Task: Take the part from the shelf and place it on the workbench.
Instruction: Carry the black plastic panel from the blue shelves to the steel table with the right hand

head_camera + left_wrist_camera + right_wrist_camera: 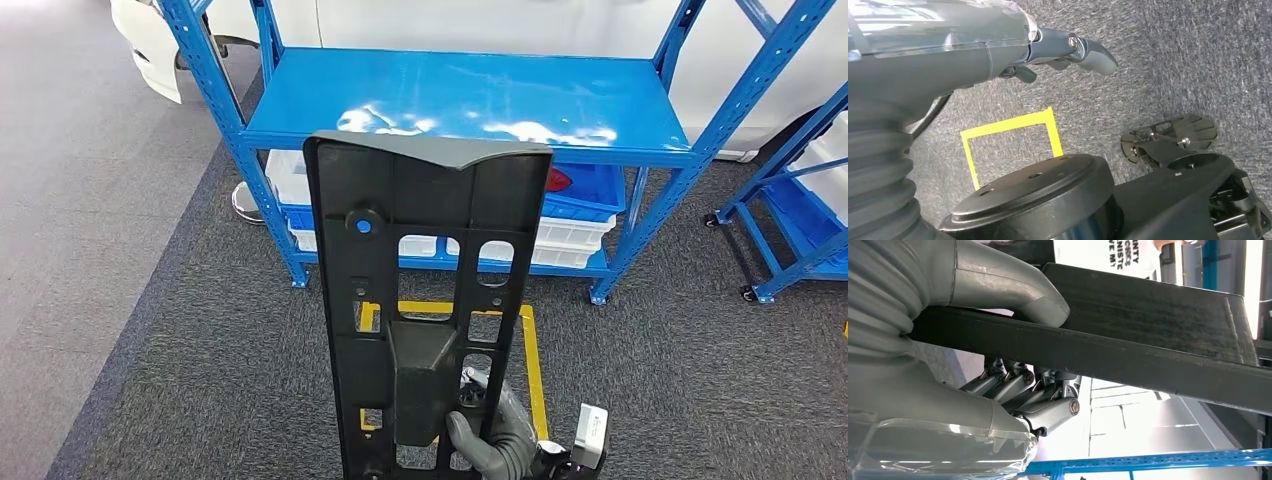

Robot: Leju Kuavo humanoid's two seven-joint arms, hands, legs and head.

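So: part (425,300) off shelf (470,100), pickup done. You see black plastic panel held upright in front of robot, above grey carpet and yellow floor marking (530,360). Top shelf board bare and glossy; white bins (290,185) on lower level. Workbench not visible, so carry and placement remain, by my reading. Right hand (490,435) grips panel near lower end, thumb on one face, fingers (1023,385) curled behind. Left hand (1068,50) hangs over carpet, holds nothing, fingers loosely apart.

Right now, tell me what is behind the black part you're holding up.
Behind the black part, held by the right hand: blue shelf, white bins and yellow floor tape, partly covered.
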